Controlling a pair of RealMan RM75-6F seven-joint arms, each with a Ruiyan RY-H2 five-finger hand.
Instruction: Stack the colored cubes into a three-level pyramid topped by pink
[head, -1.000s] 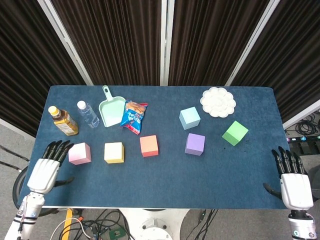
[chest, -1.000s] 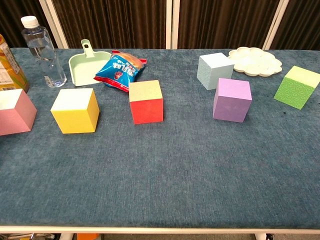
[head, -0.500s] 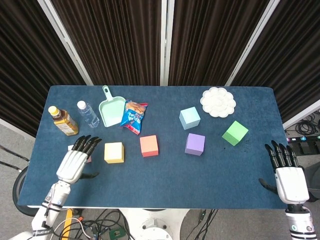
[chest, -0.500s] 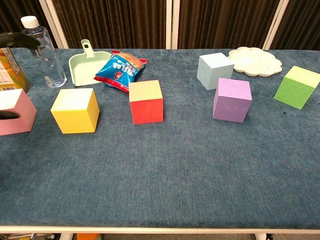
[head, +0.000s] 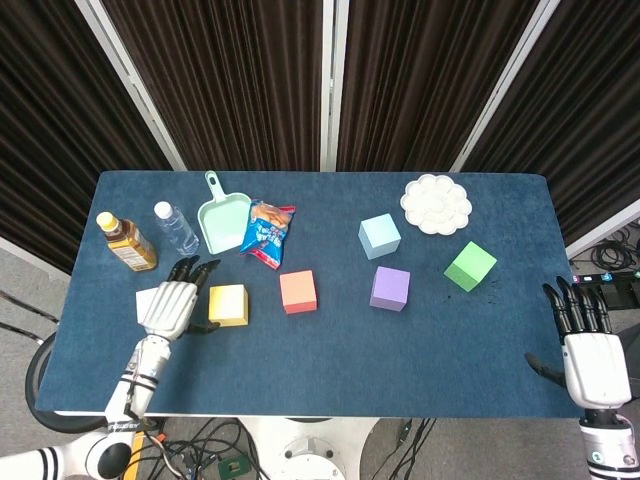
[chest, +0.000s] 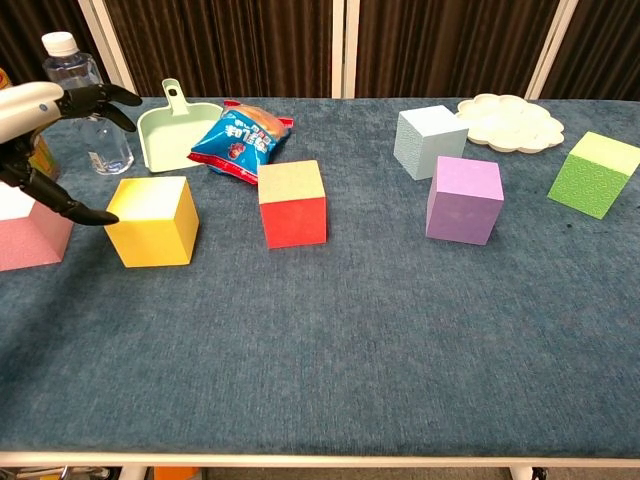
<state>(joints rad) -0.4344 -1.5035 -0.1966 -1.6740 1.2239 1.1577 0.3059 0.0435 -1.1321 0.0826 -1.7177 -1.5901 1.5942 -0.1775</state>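
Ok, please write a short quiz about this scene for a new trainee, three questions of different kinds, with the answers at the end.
1. True or false: the pink cube already sits on top of another cube.
2. Which cube lies closest to the white palette? A) yellow cube B) light blue cube C) red cube
3. Fill in the word: the left robot hand hovers between the pink cube and the ______ cube.

Key
1. False. All six cubes rest separately on the table; nothing is stacked.
2. B. The light blue cube lies nearer the palette than the yellow cube or the red cube does.
3. Yellow. The yellow cube is just beside the fingers, and the hand holds nothing.
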